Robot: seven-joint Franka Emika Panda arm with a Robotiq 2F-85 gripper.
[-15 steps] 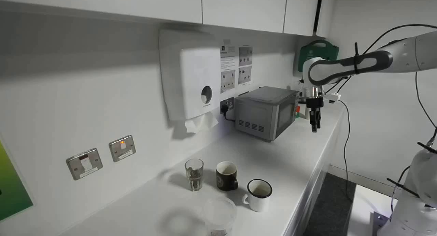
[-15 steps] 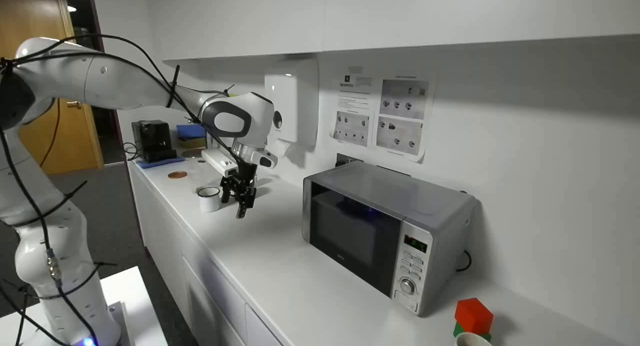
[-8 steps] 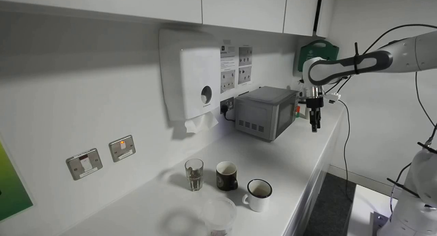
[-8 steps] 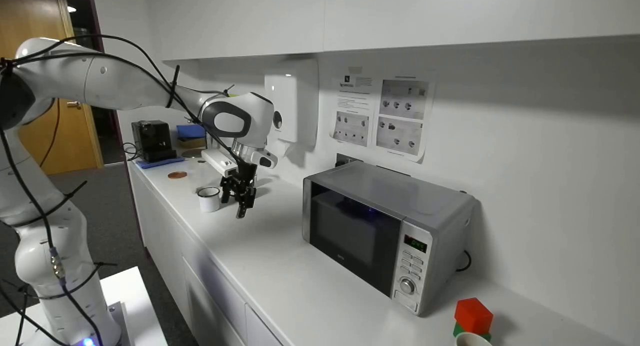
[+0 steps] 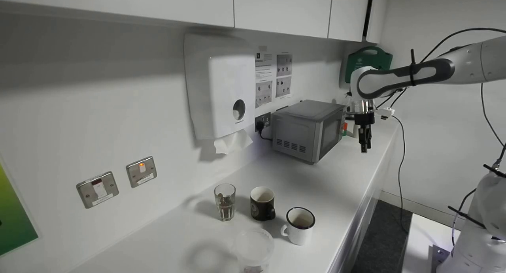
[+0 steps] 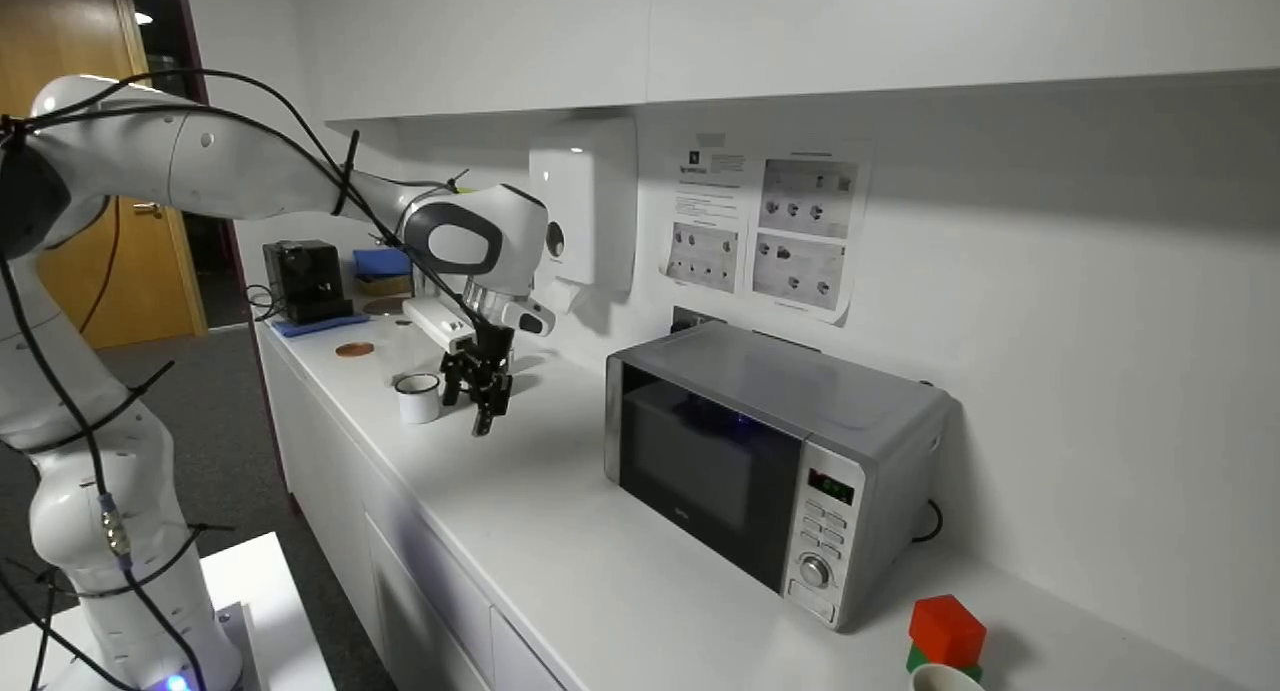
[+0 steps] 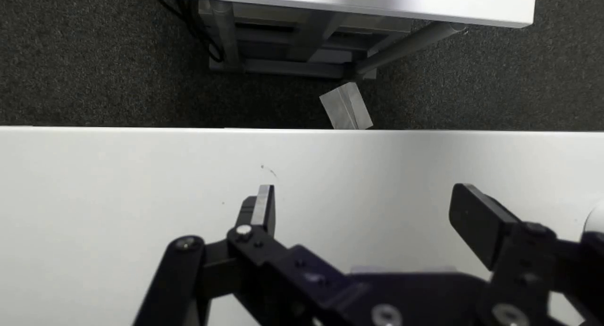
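Observation:
My gripper (image 7: 362,194) is open and empty, with its fingers (image 7: 476,222) wide apart above the white counter (image 7: 118,184). It points down and also shows in both exterior views (image 5: 365,148) (image 6: 467,416). A grey microwave (image 5: 296,132) (image 6: 720,461) with its door shut stands near it against the wall. A white mug with a dark rim (image 5: 299,230) (image 6: 418,405) stands farther along the counter. Beside that mug stand a black mug with a pale inside (image 5: 261,209) and a clear glass with something brown in it (image 5: 225,206). A see-through tub (image 5: 253,247) stands in front of them.
A red block (image 6: 946,631) on a green one and a pale cup (image 6: 943,679) stand past the microwave. A paper towel dispenser (image 5: 227,87) hangs on the wall under the cupboards (image 5: 282,10). A black machine (image 6: 305,281) is at the far end. The counter's edge (image 7: 188,129) drops to carpet.

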